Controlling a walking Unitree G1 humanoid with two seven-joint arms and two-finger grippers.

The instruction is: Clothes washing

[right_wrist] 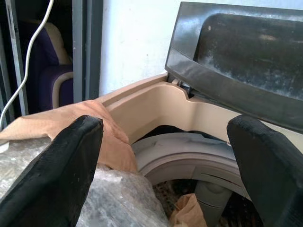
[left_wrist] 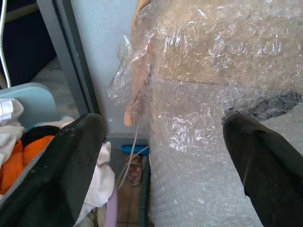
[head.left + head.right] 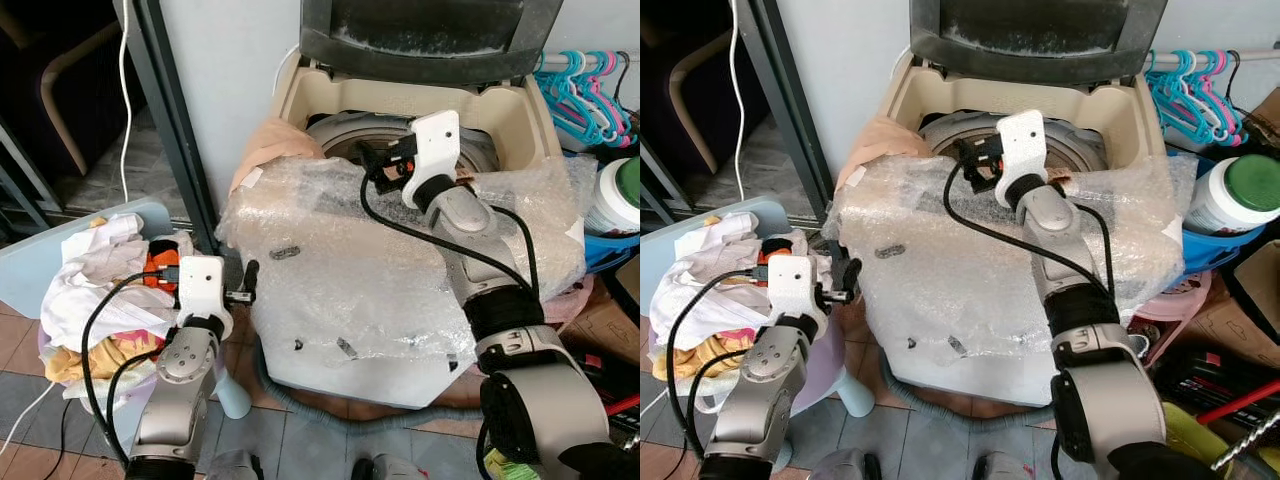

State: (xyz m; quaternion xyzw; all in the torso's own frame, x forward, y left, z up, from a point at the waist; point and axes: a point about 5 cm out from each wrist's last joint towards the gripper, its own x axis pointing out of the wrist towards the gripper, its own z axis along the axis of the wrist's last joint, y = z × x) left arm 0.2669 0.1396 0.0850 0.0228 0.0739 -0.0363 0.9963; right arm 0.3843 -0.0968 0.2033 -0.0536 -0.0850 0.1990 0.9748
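1. One top-load washing machine (image 3: 400, 300), bubble-wrapped, lid (image 3: 430, 35) up, drum (image 1: 189, 156) exposed.
2. Clothes pile (image 3: 100, 290) in basket left of machine.
3. R gripper (image 3: 375, 160) over drum rim, fingers (image 1: 61, 175) apart, empty.
4. L gripper (image 3: 248, 285) btwn pile & machine, fingers (image 2: 57, 175) apart, empty.

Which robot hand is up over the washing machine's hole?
The right hand. It reaches above the open drum of the washing machine, fingers apart. The left hand is lower, beside the pile of clothes.
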